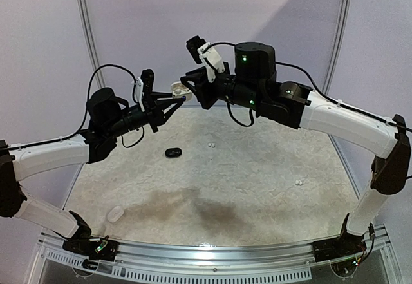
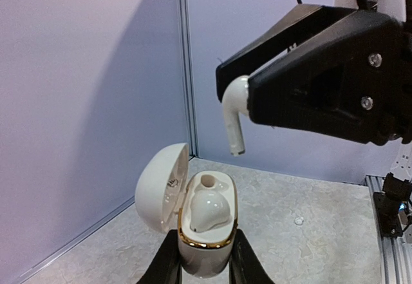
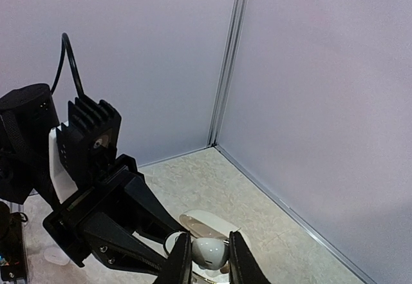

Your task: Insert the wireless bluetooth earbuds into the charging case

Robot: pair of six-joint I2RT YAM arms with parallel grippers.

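My left gripper [image 2: 205, 258] is shut on the white, gold-rimmed charging case [image 2: 206, 236], holding it upright in the air with its lid [image 2: 161, 186] swung open to the left. One white earbud [image 2: 207, 210] sits in the case, and the socket [image 2: 209, 181] beside it is empty. My right gripper [image 3: 209, 258] is shut on a second white earbud [image 3: 209, 252]. In the left wrist view this earbud [image 2: 235, 113] hangs stem-down just above the case, apart from it. From above, both grippers [image 1: 175, 97] [image 1: 191, 84] meet at the back of the table.
A black case [image 1: 173, 152] lies mid-table and a white case [image 1: 115, 214] near the front left. Loose white buds [image 1: 211, 145] [image 1: 298, 183] lie on the mat. Pale walls close in the back and sides.
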